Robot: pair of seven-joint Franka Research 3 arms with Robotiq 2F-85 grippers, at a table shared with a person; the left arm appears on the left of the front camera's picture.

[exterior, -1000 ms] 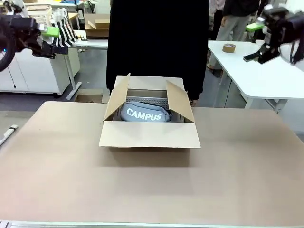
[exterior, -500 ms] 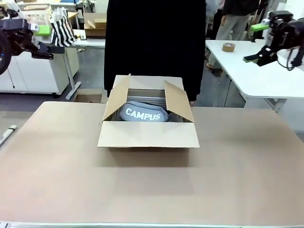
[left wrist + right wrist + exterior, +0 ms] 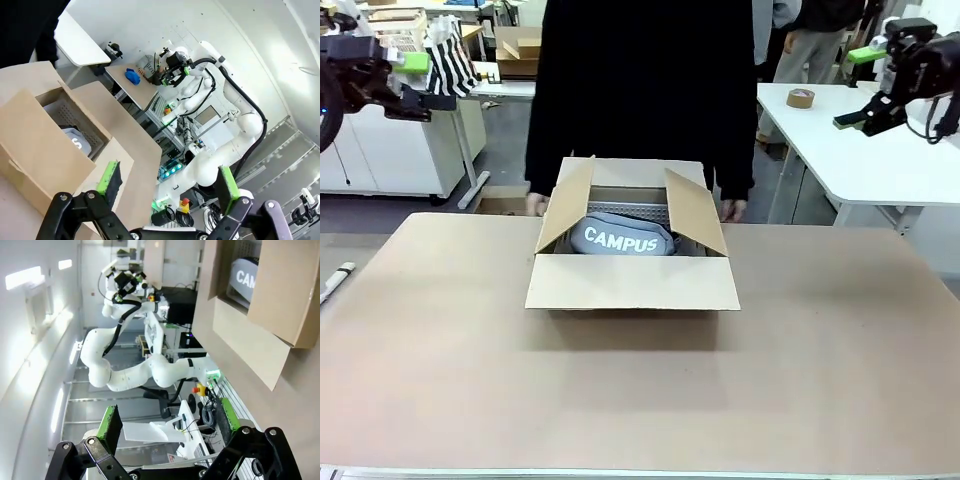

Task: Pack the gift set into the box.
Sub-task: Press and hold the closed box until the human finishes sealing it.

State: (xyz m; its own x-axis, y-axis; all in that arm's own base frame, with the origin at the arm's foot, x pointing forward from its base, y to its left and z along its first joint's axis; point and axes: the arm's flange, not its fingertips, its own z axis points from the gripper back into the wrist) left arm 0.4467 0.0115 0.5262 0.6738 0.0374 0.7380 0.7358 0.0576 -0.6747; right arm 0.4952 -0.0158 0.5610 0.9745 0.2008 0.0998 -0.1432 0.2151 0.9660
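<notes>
While the box (image 3: 632, 285) stands open at the middle of the table (image 3: 820, 350), we see the grey CAMPUS pouch (image 3: 625, 238) lying inside it, with the slotted tray (image 3: 632, 213) showing just behind the pouch. Our left gripper (image 3: 420, 82) and right gripper (image 3: 855, 88) hang high at either side, well apart from the box, both spread wide and empty.
</notes>
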